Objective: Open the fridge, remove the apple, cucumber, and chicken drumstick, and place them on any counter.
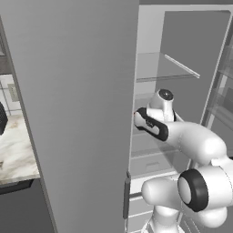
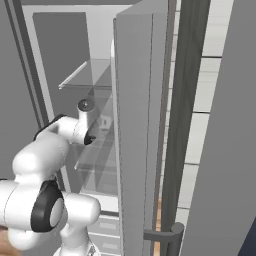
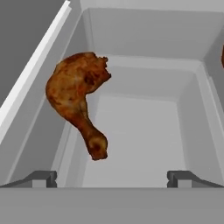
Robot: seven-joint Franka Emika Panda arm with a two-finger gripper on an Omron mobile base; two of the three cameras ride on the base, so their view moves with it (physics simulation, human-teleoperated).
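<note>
Glossy white rounded arm (image 1: 195,141) with black joint rings, grey end caps, dark fingers (image 3: 41,178).

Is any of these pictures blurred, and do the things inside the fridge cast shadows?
Hand view: the chicken drumstick is sharp, evenly lit, with no cast shadow on the fridge floor. Left base view: flat light, soft edges, no glare. Right base view: the glass shelf looks faint and see-through.

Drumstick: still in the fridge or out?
In. The chicken drumstick lies inside the fridge's white compartment, ahead of the open jaws, not gripped.
</note>
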